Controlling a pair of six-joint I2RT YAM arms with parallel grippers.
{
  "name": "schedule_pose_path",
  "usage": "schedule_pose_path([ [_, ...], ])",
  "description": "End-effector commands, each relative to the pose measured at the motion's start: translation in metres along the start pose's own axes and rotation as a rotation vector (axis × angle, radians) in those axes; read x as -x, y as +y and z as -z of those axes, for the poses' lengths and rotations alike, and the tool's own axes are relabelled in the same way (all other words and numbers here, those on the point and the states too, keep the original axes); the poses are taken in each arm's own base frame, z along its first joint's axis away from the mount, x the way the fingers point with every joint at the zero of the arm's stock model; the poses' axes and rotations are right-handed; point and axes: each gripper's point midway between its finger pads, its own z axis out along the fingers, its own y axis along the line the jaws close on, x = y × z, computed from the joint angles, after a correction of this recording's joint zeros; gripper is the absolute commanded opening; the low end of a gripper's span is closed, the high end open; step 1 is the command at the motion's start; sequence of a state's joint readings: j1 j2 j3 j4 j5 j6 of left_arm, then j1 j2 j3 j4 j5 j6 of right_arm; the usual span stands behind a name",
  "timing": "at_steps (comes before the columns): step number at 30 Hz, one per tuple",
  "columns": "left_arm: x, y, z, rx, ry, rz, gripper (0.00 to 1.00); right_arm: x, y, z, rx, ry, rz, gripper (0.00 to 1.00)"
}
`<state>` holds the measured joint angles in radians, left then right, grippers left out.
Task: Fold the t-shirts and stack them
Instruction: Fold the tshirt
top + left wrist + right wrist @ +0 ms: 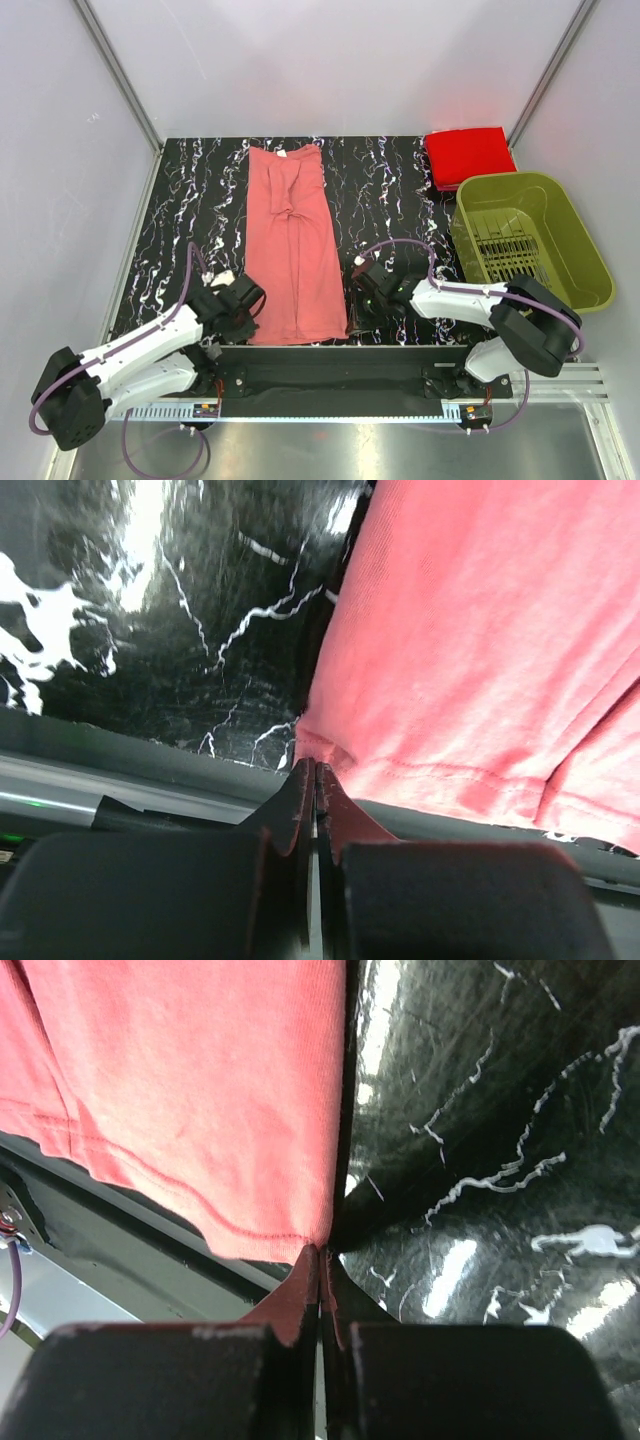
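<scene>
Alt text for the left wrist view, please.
The left end effector, jaws shut, pinches a hem corner of the salmon-pink t-shirt, which lies spread on the black marbled table.

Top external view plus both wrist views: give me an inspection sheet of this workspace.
Surface: black marbled table, white veining.
Job's things: salmon-pink t-shirt lying as a long strip, hem nearest; red t-shirt folded at far right corner.
Clutter: olive-green basket at right, beside the red t-shirt.
End effectors: left end effector shut on the hem's left corner; right end effector shut on its right corner.
Cables: purple cables looped along both arms.
Surroundings: white walls; nothing else seen.
</scene>
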<state>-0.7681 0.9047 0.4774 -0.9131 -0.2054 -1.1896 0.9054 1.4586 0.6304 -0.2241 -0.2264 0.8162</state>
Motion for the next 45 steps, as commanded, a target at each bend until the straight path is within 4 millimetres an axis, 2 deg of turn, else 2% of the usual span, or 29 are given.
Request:
schedule_pose_path([
  [1,0.022,-0.026,0.012,-0.075,-0.050,-0.010,0.00,0.016,0.017,0.016,0.016,-0.062,0.042,0.00],
  [8,0.050,-0.045,0.018,-0.161,-0.061,0.027,0.00,0.035,0.029,0.031,-0.016,-0.102,0.112,0.00],
  [13,0.080,-0.046,0.021,-0.155,-0.094,0.016,0.00,0.063,0.040,0.041,-0.049,-0.147,0.165,0.00],
  [14,0.092,-0.049,0.023,-0.167,-0.103,0.041,0.00,0.072,0.036,0.040,-0.059,-0.149,0.171,0.00],
  [18,0.124,-0.055,0.020,-0.190,-0.105,0.038,0.00,0.110,0.054,0.044,-0.011,-0.184,0.256,0.00],
  [19,0.130,-0.057,0.014,-0.182,-0.094,0.039,0.00,0.119,0.055,0.044,-0.011,-0.193,0.267,0.00],
  [20,0.144,-0.063,0.017,-0.205,-0.100,0.052,0.00,0.123,0.047,0.037,-0.041,-0.167,0.293,0.00],
  [21,0.151,-0.066,0.017,-0.207,-0.102,0.036,0.00,0.145,0.055,0.044,-0.035,-0.201,0.299,0.00],
  [22,0.158,-0.067,0.010,-0.191,-0.093,0.036,0.00,0.155,0.053,0.044,-0.052,-0.207,0.310,0.00],
  [23,0.176,-0.073,0.015,-0.209,-0.119,0.042,0.00,0.163,0.047,0.035,-0.074,-0.188,0.328,0.00],
  [24,0.181,-0.074,0.007,-0.194,-0.098,0.027,0.00,0.181,0.055,0.042,-0.066,-0.209,0.337,0.00],
  [26,0.209,-0.087,0.013,-0.231,-0.125,0.027,0.00,0.198,0.051,0.033,-0.093,-0.199,0.375,0.00],
  [27,0.217,-0.090,0.011,-0.232,-0.124,0.016,0.00,0.214,0.060,0.038,-0.086,-0.229,0.387,0.00],
  [28,0.222,-0.092,0.001,-0.213,-0.094,0.011,0.00,0.225,0.057,0.039,-0.084,-0.231,0.382,0.00],
  [29,0.241,-0.102,0.009,-0.237,-0.122,0.007,0.00,0.231,0.052,0.028,-0.092,-0.208,0.387,0.00],
  [30,0.250,-0.106,0.008,-0.240,-0.125,-0.006,0.00,0.246,0.058,0.034,-0.081,-0.228,0.386,0.00],
  [31,0.254,-0.106,-0.003,-0.219,-0.095,-0.005,0.00,0.255,0.054,0.034,-0.076,-0.229,0.374,0.00],
  [32,0.273,-0.115,0.003,-0.244,-0.123,0.001,0.00,0.262,0.050,0.026,-0.076,-0.219,0.389,0.00],
  [33,0.277,-0.116,-0.007,-0.239,-0.098,0.007,0.00,0.276,0.059,0.031,-0.059,-0.250,0.401,0.00],
  [34,0.284,-0.119,-0.008,-0.247,-0.095,0.014,0.00,0.283,0.060,0.031,-0.052,-0.254,0.405,0.00],
  [35,0.298,-0.126,-0.002,-0.270,-0.117,0.016,0.00,0.290,0.053,0.023,-0.055,-0.242,0.406,0.00],
  [36,0.305,-0.127,-0.003,-0.268,-0.126,0.021,0.00,0.304,0.061,0.029,-0.042,-0.272,0.412,0.00],
  [37,0.315,-0.130,-0.006,-0.257,-0.123,0.023,0.00,0.309,0.054,0.019,-0.051,-0.255,0.406,0.00],
  [38,0.321,-0.129,-0.008,-0.242,-0.127,0.026,0.00,0.314,0.049,0.019,-0.061,-0.249,0.398,0.00],
  [39,0.323,-0.129,-0.019,-0.221,-0.106,0.026,0.00,0.328,0.055,0.026,-0.056,-0.283,0.409,0.00],
  [41,0.338,-0.132,-0.017,-0.212,-0.121,0.025,0.00,0.335,0.047,0.017,-0.068,-0.273,0.406,0.00],
  [42,0.340,-0.131,-0.026,-0.195,-0.108,0.028,0.00,0.348,0.048,0.024,-0.063,-0.301,0.404,0.00],
  [44,0.352,-0.133,-0.025,-0.190,-0.129,0.033,0.00,0.355,0.042,0.016,-0.067,-0.296,0.395,0.00],
  [45,0.353,-0.133,-0.034,-0.182,-0.118,0.035,0.00,0.361,0.045,0.019,-0.056,-0.306,0.398,0.00],
])
